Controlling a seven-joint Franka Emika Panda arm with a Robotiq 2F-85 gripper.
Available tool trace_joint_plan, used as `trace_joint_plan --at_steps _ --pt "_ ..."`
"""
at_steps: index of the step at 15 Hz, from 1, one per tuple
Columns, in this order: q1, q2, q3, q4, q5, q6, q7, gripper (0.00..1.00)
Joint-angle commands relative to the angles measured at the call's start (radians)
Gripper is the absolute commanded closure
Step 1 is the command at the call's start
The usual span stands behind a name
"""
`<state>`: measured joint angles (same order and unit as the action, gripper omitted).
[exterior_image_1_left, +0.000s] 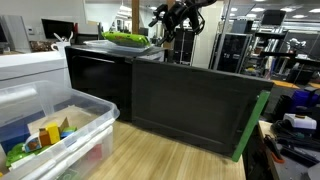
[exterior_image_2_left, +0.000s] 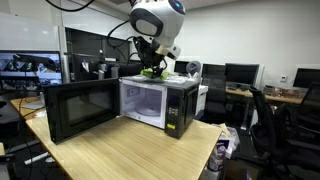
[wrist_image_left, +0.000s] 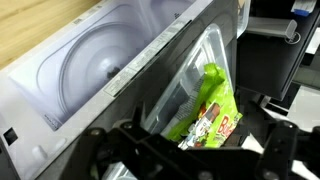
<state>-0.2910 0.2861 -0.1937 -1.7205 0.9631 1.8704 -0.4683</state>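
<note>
On top of the microwave (exterior_image_2_left: 160, 102), whose door hangs open, a green packet (wrist_image_left: 208, 108) lies in a clear tray (wrist_image_left: 204, 52). Just beside it hovers the gripper (exterior_image_2_left: 152, 60), jaws spread wide and empty. The packet lies ahead of the tilted gripper, its long axis running between the fingers.

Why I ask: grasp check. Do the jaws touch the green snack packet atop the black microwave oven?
Cannot tell: in the wrist view the green snack packet ends beside the dark jaws, with neither gap nor contact plain.
</note>
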Motion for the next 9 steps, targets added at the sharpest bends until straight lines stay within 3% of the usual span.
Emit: trace_joint_plan --at_steps 1,9 --pt "0.020 -0.058 0.016 -0.085 0.051 0.090 0.041 0.00" --pt "0.049 -0.080 0.026 -0.105 0.135 0.246 0.060 0.00"
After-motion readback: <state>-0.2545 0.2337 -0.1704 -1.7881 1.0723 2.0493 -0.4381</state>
